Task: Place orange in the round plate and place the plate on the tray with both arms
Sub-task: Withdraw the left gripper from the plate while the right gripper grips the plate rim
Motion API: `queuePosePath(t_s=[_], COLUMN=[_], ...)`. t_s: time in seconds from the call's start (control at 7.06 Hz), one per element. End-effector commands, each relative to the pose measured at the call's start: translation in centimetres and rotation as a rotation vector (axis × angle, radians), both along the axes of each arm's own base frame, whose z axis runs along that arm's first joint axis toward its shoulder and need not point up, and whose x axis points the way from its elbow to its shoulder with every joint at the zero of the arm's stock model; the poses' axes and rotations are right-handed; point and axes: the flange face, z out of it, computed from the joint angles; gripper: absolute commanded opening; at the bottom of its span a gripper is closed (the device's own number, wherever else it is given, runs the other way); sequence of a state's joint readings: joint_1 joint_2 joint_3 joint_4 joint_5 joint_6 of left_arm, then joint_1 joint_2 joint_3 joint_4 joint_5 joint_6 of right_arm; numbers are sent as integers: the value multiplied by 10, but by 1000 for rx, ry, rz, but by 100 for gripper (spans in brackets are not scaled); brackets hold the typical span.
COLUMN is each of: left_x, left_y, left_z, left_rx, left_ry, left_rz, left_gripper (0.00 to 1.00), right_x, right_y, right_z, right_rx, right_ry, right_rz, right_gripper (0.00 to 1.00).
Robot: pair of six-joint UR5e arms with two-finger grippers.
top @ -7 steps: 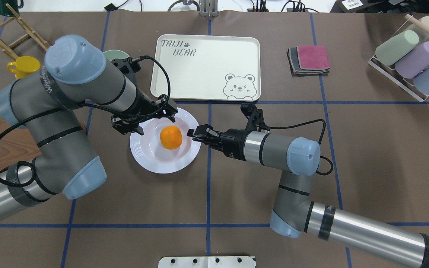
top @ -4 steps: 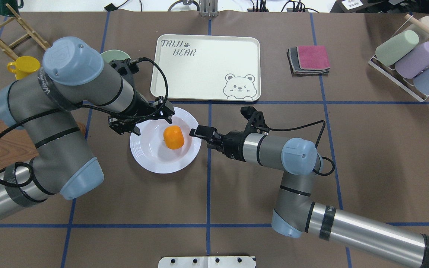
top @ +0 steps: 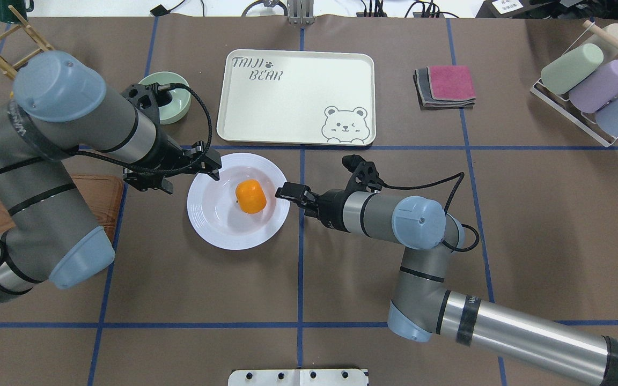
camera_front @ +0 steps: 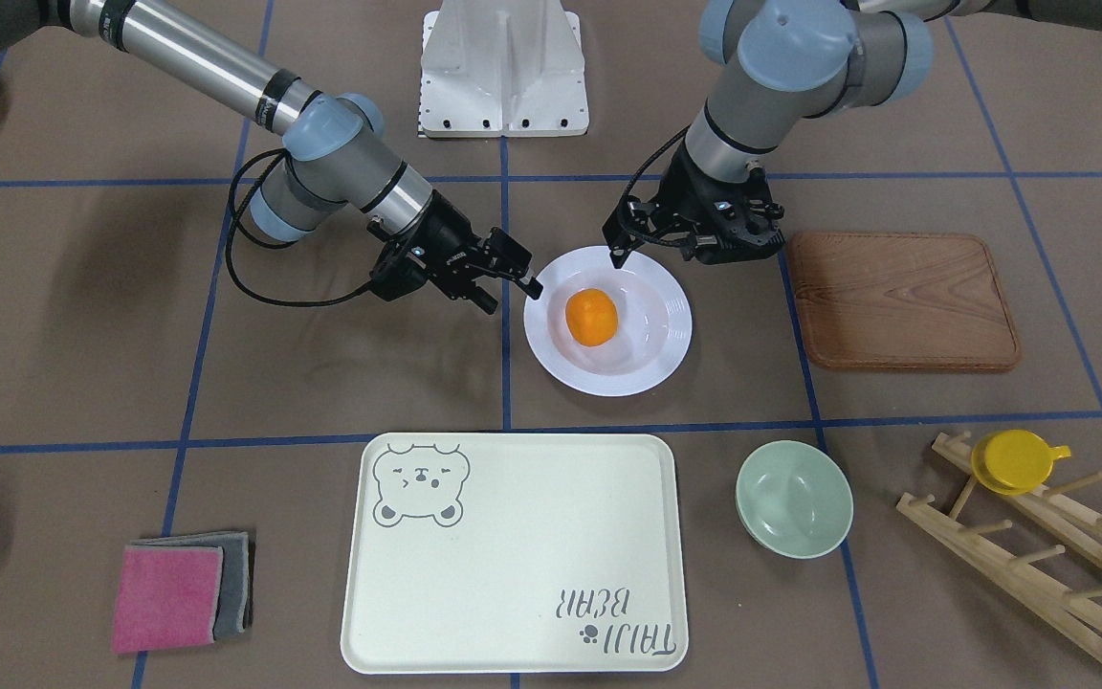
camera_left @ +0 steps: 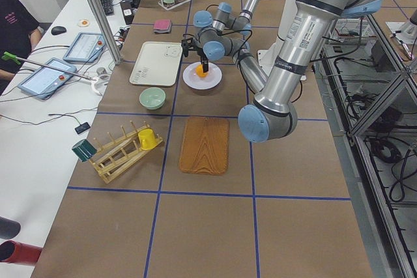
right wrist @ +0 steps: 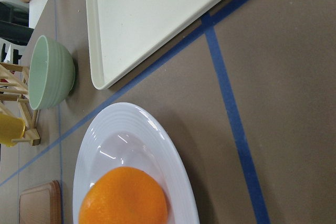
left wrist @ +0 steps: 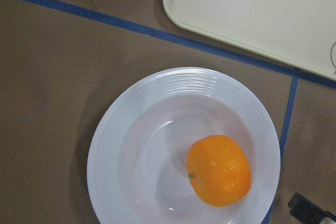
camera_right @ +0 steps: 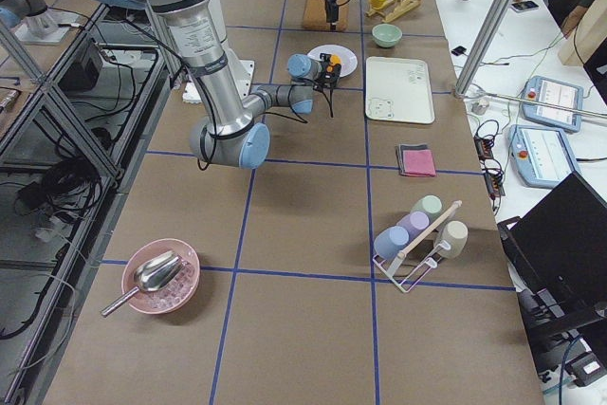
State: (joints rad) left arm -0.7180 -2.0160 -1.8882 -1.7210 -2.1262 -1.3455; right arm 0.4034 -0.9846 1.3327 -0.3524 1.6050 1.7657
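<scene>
The orange (top: 250, 196) lies in the well of the white round plate (top: 218, 225), a little right of its middle. My left gripper (top: 191, 179) hangs open and empty over the plate's left rim. My right gripper (top: 282, 191) is open, fingers stacked at the plate's right rim (camera_front: 537, 330). The cream tray (top: 298, 96) with the bear drawing lies just beyond the plate. In the left wrist view the orange (left wrist: 219, 170) and plate (left wrist: 136, 145) show from above. In the right wrist view the orange (right wrist: 123, 198) and rim (right wrist: 131, 129) are close.
A pale green bowl (top: 172, 104) stands left of the tray, near my left wrist. A wooden board (camera_front: 900, 299) lies under my left arm. A yellow cup (camera_front: 1015, 459) hangs on a wooden rack. Folded cloths (top: 446, 86) and a cup rack (top: 593, 86) are far right.
My left gripper has drawn back leftward from over the orange to the plate's left rim. The orange has shifted slightly in the plate. My right gripper has lowered a little and opened.
</scene>
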Motion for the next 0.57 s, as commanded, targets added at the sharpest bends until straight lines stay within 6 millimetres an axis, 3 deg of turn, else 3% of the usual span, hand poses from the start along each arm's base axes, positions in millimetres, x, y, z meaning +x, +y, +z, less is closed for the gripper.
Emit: queuePosePath(t_s=[0.0, 0.14, 0.42], left_x=[-7, -8, -9], left_y=[-1, -2, -2], left_z=[5, 5, 9], left_rx=[0, 0, -3], left_ry=[1, 1, -5], left_rz=[10, 9, 9], left_gripper=[98, 98, 98], right_x=[-6, -24, -32], right_y=[-2, -1, 3], right_z=[-5, -11, -16], right_rx=[0, -4, -2], right_ry=[0, 9, 6], right_rz=[2, -9, -18], right_gripper=[100, 100, 100])
